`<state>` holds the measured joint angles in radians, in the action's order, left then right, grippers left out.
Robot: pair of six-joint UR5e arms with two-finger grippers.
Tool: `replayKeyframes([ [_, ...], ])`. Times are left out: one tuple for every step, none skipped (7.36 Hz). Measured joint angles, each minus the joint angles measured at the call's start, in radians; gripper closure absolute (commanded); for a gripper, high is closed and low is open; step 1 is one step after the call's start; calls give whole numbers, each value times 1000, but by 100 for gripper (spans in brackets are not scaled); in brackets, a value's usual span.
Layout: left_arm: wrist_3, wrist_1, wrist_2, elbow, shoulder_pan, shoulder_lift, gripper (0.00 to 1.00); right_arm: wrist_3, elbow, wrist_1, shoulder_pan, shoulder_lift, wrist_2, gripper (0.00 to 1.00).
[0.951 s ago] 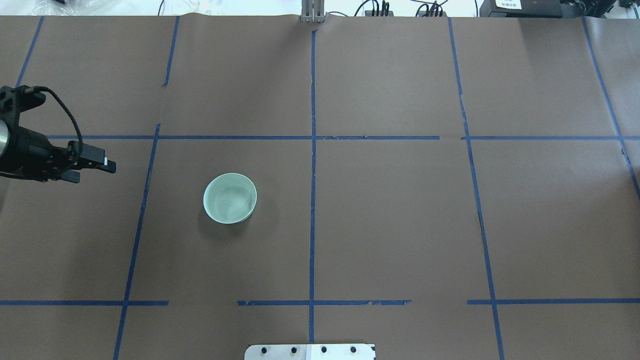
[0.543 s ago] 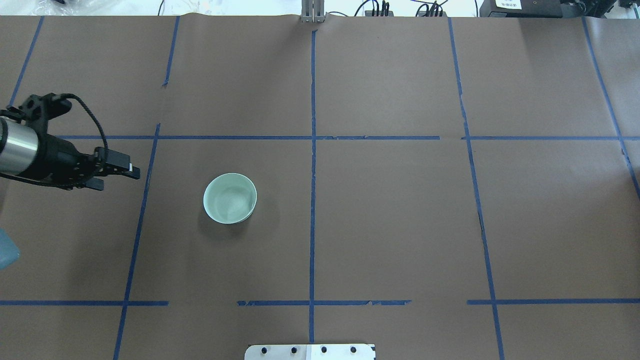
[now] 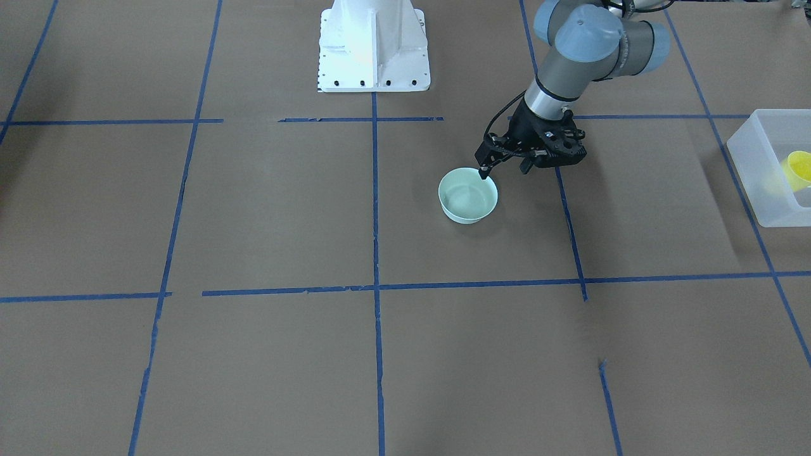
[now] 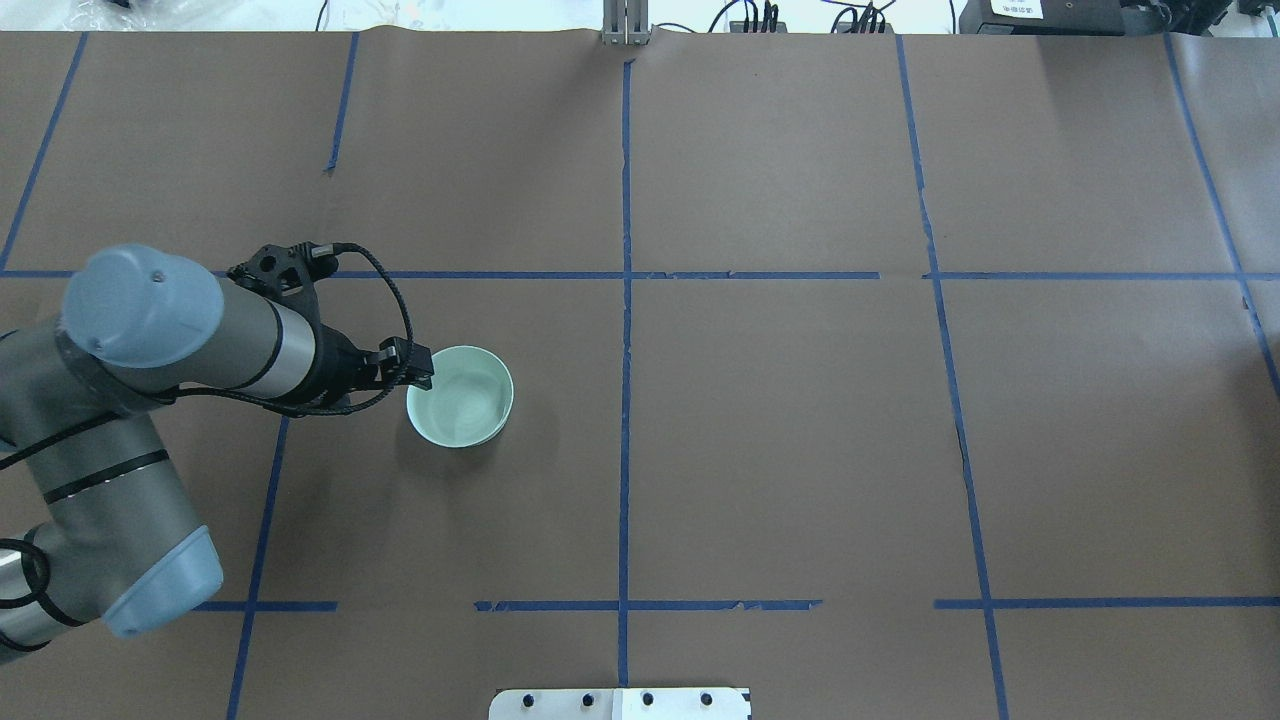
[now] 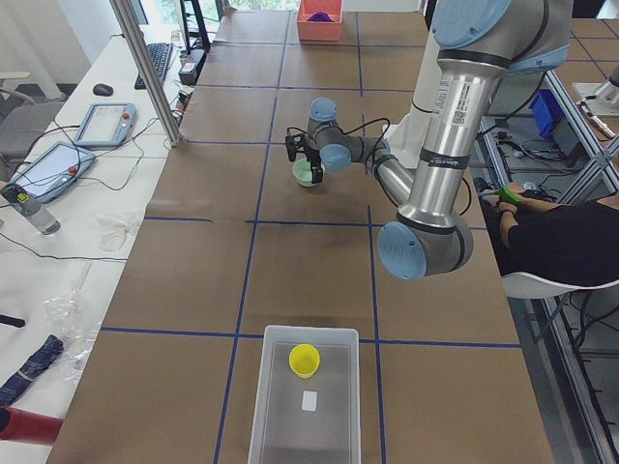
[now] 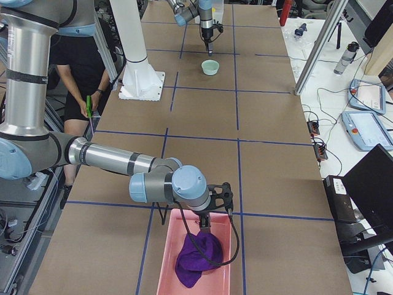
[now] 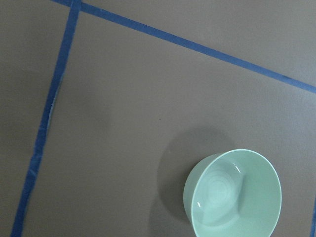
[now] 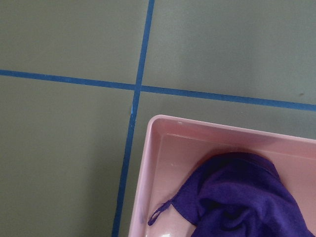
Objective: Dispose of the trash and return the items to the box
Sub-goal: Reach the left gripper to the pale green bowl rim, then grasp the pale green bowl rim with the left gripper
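Bowl: the mint-green bowl (image 4: 460, 396) is shown mouth-up on the brown paper table (image 4: 800, 450), inside one taped square and touching none of the blue tape lines (image 4: 626, 400).
Left gripper: the left gripper (image 3: 505, 170) is held over the bowl's rim, on the side toward the robot's left. Its fingers are spread and nothing is gripped.
Overhead against side view: from overhead a fingertip appears to meet the rim. In the exterior right view a gap is seen between the far gripper and the bowl below it.
Left wrist view: only the bowl, paper and tape are framed, with the bowl low and to the right.
Box: the frosted box (image 5: 305, 416) is seen well apart from the bowl at the table's left end, and is shown whole in no view. The yellow cup (image 5: 305, 360) is inside it.
Right gripper: the right gripper (image 6: 204, 226) hangs over a pink tray (image 8: 163, 129) holding a purple cloth (image 8: 242, 197), far from the bowl. Whether its fingers are spread cannot be told.
Room: bare paper is seen around the bowl up to the tape lines, except on the gripper's side.
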<state>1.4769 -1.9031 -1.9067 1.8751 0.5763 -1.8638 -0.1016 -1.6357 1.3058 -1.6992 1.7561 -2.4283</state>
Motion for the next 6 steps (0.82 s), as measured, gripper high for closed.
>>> replayKeyframes([
  [24,8,15,-31,-22,-24,10,23,-14,2,22,-2,7,0],
  [41,11,26,-52,-37,-36,20,52,-23,2,41,-3,12,0],
  [51,11,31,-64,-45,-39,32,93,-35,3,60,-3,13,0],
  [56,12,33,-74,-49,-41,44,132,-50,5,76,-3,14,0],
  [58,12,33,-83,-52,-42,61,152,-58,5,88,-3,14,0],
  [58,12,34,-91,-53,-42,80,160,-64,6,95,-2,14,0],
])
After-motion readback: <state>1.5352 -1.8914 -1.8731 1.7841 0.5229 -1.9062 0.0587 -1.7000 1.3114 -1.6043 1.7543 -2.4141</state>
